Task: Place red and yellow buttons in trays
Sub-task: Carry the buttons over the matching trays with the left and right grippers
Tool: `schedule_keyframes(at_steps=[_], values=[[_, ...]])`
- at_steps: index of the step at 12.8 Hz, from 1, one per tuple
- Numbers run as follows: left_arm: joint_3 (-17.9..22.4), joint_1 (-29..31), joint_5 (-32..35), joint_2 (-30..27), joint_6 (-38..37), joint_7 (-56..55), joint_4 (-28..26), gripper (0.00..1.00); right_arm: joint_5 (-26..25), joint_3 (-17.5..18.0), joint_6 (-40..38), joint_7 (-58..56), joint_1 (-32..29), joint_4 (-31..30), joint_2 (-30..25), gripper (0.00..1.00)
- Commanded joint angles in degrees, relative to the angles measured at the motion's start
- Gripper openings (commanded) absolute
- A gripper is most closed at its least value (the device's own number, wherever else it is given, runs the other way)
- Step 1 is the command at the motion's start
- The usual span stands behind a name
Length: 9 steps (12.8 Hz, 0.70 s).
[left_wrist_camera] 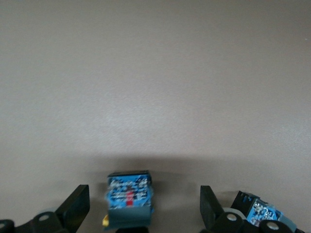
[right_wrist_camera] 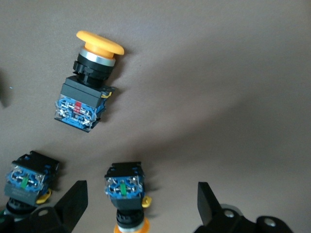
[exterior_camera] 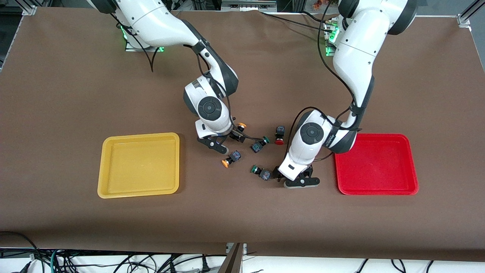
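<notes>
Two trays (exterior_camera: 139, 191), two green-capped switches (exterior_camera: 261, 172)

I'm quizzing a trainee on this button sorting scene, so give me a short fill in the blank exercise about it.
1. Both trays hold ____ buttons.
2. The right gripper, fingers open, straddles a button whose cap is ____.
3. The left gripper is low over the table beside the ____ tray.
4. The yellow tray lies toward the ____ arm's end of the table.

Missing words: no; orange-yellow; red; right
</notes>
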Motion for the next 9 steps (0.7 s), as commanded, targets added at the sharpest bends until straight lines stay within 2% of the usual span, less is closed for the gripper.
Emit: schedule_keyframes(at_steps=[1,2,3,4,5,7,8,9], values=[[0.7,-0.5,3.7,1.1,0.6,0.0,1.5,1.00,1.3,-0.4,2.9,1.3,1.4,0.6,1.9,1.00],[0.7,-0.3,4.3,1.0,0.6,0.1,1.5,0.94,1.3,-0.4,4.1,1.3,2.1,0.6,2.6,1.00],[0.7,-0.2,4.8,0.9,0.6,0.2,1.4,0.76,1.3,-0.4,5.0,1.4,2.6,0.6,3.2,1.00],[0.7,-0.3,4.8,0.9,0.5,0.1,1.2,0.63,1.2,-0.4,5.6,1.9,3.2,0.6,3.5,1.00],[0.7,-0.3,4.8,0.9,0.5,0.1,0.7,0.60,1.0,-0.4,5.9,3.4,3.7,0.6,4.1,0.95],[0.7,0.1,4.8,0.8,0.5,0.2,0.7,0.53,0.8,-0.4,6.1,3.5,3.7,0.6,4.3,0.52],[0.7,0.2,4.8,0.8,0.4,0.1,0.6,0.42,0.5,-0.5,6.1,3.0,3.7,0.6,4.3,0.37],[0.7,0.3,4.8,0.6,0.3,0.2,0.6,0.27,0.3,-0.5,6.1,2.4,3.7,0.7,4.3,0.20]])
